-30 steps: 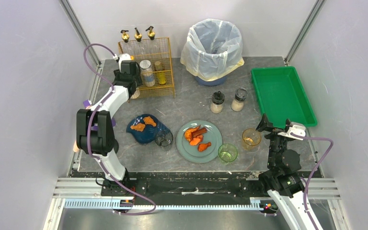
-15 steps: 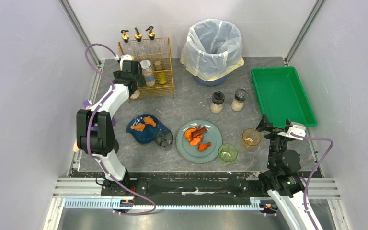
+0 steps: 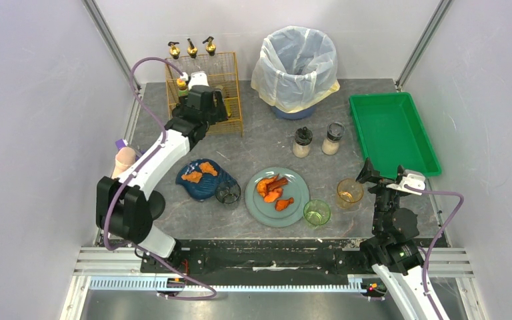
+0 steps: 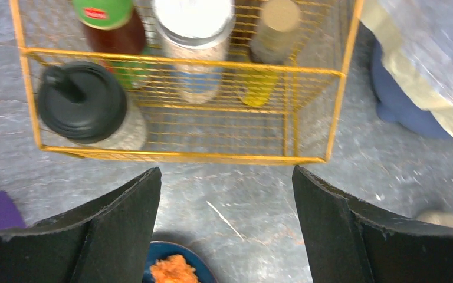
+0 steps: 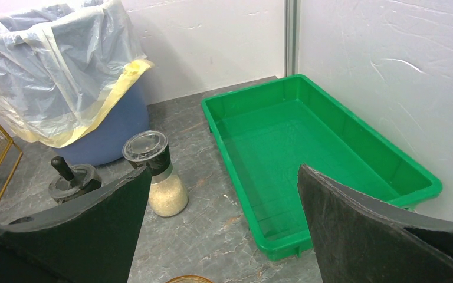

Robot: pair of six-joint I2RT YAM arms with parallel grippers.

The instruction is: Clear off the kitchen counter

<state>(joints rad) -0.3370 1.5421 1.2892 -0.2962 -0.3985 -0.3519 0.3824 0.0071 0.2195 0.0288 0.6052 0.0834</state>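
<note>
The only writing I can find is a red mark on the green neck of a bottle [image 4: 103,9] in the left wrist view, and it is too blurred for me to read. I see no legible label on the other jars.

The kitchen counter [image 3: 253,143] fills the floor of the cell in my top view. It lies flat, with its long axis running side to side across the front of both arm bases and its short axis running away towards the back wall.

My left gripper [image 4: 227,230] hangs above the counter's far left part, just in front of the gold wire rack [image 4: 183,155]. Its fingers are spread wide, with mostly bare grey slab showing between them. A black-lidded jar [image 4: 81,101] stands in the rack's near left corner, and the edge of a blue plate [image 4: 203,272] shows below the jaws.

My right gripper [image 5: 224,236] sits over the near right part of the counter, looking towards the green tray [image 5: 307,141] and the lined bin [image 5: 53,65]. Its jaws are fully spread and hold nothing. A clear-lidded shaker [image 5: 153,171] stands on the slab beyond the left finger
</note>
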